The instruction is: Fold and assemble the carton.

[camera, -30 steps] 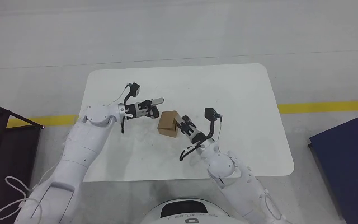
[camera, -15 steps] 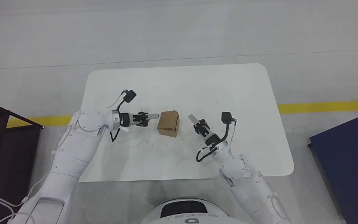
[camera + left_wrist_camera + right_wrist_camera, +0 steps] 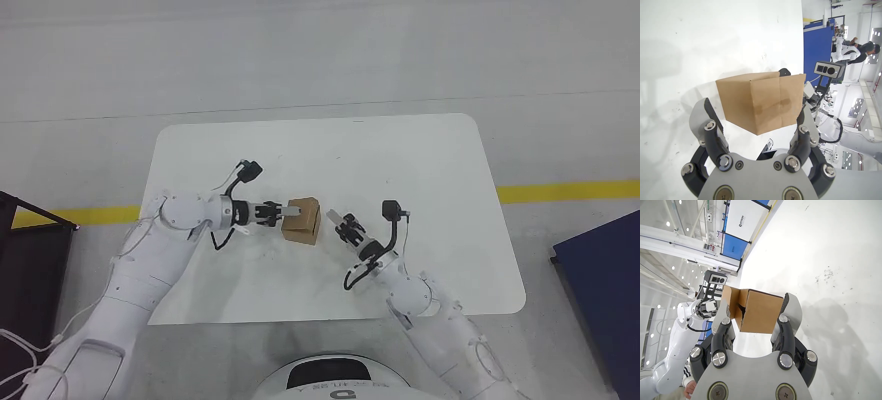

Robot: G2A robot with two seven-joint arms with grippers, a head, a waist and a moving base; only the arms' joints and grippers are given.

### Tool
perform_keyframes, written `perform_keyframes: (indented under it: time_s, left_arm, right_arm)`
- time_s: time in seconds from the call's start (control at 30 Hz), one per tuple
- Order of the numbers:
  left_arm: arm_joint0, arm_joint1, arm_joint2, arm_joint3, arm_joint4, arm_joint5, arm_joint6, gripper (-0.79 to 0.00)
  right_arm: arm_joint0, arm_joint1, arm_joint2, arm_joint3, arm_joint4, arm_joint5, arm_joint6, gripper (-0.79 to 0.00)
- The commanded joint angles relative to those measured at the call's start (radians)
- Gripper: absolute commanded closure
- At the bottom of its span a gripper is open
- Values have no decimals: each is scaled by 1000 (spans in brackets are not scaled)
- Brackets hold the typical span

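**Clerk:** Item: carton [image 3: 301, 220], brown, one. Location?

**Keeper:** On the table [image 3: 430, 170], near its middle, between the two grippers. Left gripper [image 3: 754, 108]: fingers apart, tips level with the near face, contact uncertain. Right gripper [image 3: 756, 306]: fingers apart, just short of the opposite face.

**Clerk:** Orientation, long axis?

**Keeper:** Nearly cubical, so the axis is hard to call. The open flap end faces up, and largely plain side walls face the grippers. On top the seam gapes and one flap stands proud.

**Clerk:** Step in hand?

**Keeper:** Body erected, by my reading; closing the end remains. The next move probably calls for the left gripper to brace its face while the right presses the proud flap flat, squarely, without skidding the carton
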Motion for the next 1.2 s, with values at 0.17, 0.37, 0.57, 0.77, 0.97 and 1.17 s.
perform_keyframes:
  time_s: [0.17,0.37,0.57,0.77,0.97,1.17]
  left_arm:
    - [-26,-8,33,36,24,2,7,-474]
    - [-34,-11,42,43,15,0,14,-514]
    - [-36,-12,46,49,5,-1,14,-542]
    - [-37,-12,49,51,-3,-8,16,-628]
    - [-44,-13,49,54,-15,-12,11,-683]
    - [-47,-13,52,58,-20,-14,9,-727]
  right_arm:
    - [7,0,-7,4,-14,55,19,-548]
    - [13,0,-16,4,-33,58,38,-545]
    - [23,1,-25,8,-33,76,82,-523]
    - [34,0,-28,13,-29,98,85,-505]
    - [46,-2,-34,15,-22,117,86,-471]
    - [58,-4,-36,13,-18,128,73,-440]
